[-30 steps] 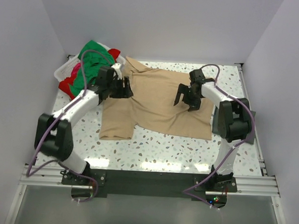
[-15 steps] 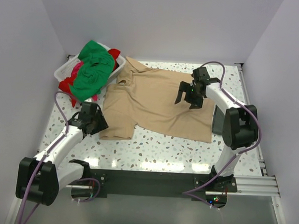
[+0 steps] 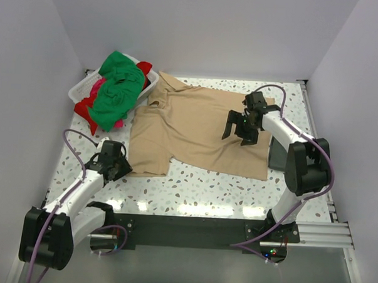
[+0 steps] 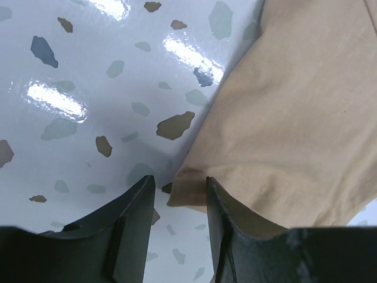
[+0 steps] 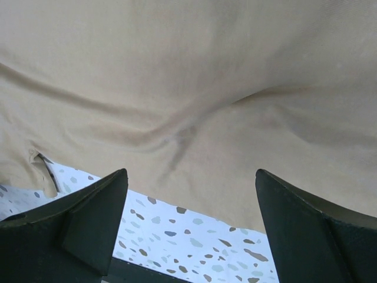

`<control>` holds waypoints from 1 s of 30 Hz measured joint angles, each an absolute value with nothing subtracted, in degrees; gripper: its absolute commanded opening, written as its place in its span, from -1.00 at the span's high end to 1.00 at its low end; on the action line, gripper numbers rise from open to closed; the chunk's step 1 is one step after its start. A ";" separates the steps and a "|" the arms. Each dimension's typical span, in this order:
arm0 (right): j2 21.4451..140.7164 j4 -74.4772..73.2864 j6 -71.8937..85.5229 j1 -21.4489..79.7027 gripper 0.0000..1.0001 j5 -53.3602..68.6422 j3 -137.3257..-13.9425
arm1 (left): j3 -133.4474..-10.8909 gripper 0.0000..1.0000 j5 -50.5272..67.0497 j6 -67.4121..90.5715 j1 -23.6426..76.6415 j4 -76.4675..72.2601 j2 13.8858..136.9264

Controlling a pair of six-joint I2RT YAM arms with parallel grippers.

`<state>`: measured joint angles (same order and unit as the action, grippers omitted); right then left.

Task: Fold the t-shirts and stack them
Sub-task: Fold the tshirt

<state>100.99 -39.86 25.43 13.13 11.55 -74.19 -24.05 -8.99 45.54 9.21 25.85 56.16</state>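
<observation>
Your items on the table (image 3: pixel 206 187):

- Tan t-shirt (image 3: pixel 199 123): spread flat mid-table, with the collar toward the far left, beside the basket.
- Left gripper (image 4: pixel 179 184): low at the near corner of the sleeve on its own side. You see the jaws part-way open and astride that corner. A sliver of table shows between one finger and the cloth, and nothing is pinched.
- Right gripper (image 3: pixel 238 133): over the shirt's other half, jaws spread wide, holding nothing.
- Basket (image 3: pixel 78 90): white, at the far left. It holds a heaped green t-shirt (image 3: pixel 116 91), with a red t-shirt (image 3: pixel 84 109) spilling over the rim.
</observation>
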 measured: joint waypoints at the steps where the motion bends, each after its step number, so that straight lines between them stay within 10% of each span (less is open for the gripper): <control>1: 100.88 -39.81 25.41 13.13 -0.85 11.55 -74.19 | -23.81 0.10 -9.06 45.60 9.15 25.71 56.31; 24: 92.05 -41.25 25.43 8.01 -0.85 9.69 -64.31 | -20.53 0.98 -6.50 47.40 8.99 23.27 54.19; 30: 86.80 -44.34 25.36 1.98 -0.35 4.71 -56.47 | -21.74 1.00 -5.96 47.00 8.97 25.06 54.08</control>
<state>86.80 -44.34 25.36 1.98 4.71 -56.47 -21.74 -5.96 47.00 8.97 25.06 54.08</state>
